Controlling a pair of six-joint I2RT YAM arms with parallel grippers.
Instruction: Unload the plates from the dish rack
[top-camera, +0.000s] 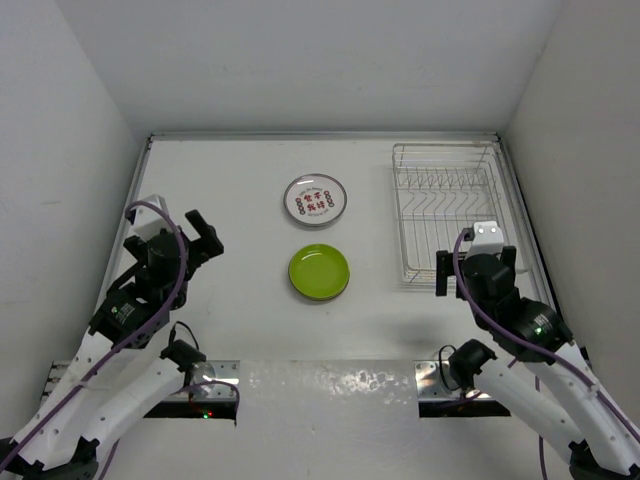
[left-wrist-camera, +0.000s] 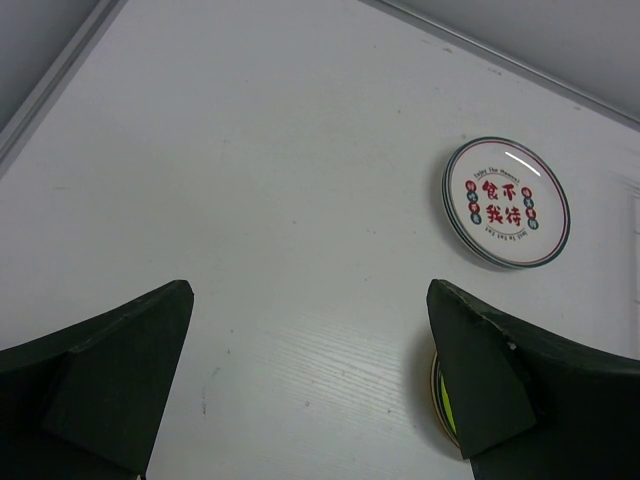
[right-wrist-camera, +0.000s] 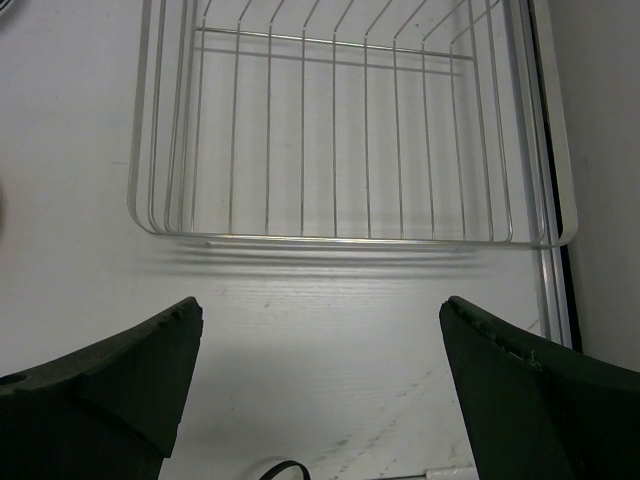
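The silver wire dish rack (top-camera: 452, 212) stands at the right of the table and holds no plates; its near end fills the right wrist view (right-wrist-camera: 340, 150). A white plate with red characters (top-camera: 315, 199) tops a small stack at the table's middle and shows in the left wrist view (left-wrist-camera: 507, 202). A lime green plate (top-camera: 319, 271) tops a second stack just in front of it; its edge peeks out by the left gripper's finger (left-wrist-camera: 447, 408). My left gripper (top-camera: 202, 238) is open and empty at the left. My right gripper (top-camera: 476, 266) is open and empty at the rack's near end.
White walls enclose the table on three sides. A raised metal rim (right-wrist-camera: 553, 200) runs along the table's right edge beside the rack. A black cable loop (right-wrist-camera: 285, 468) lies near the right gripper.
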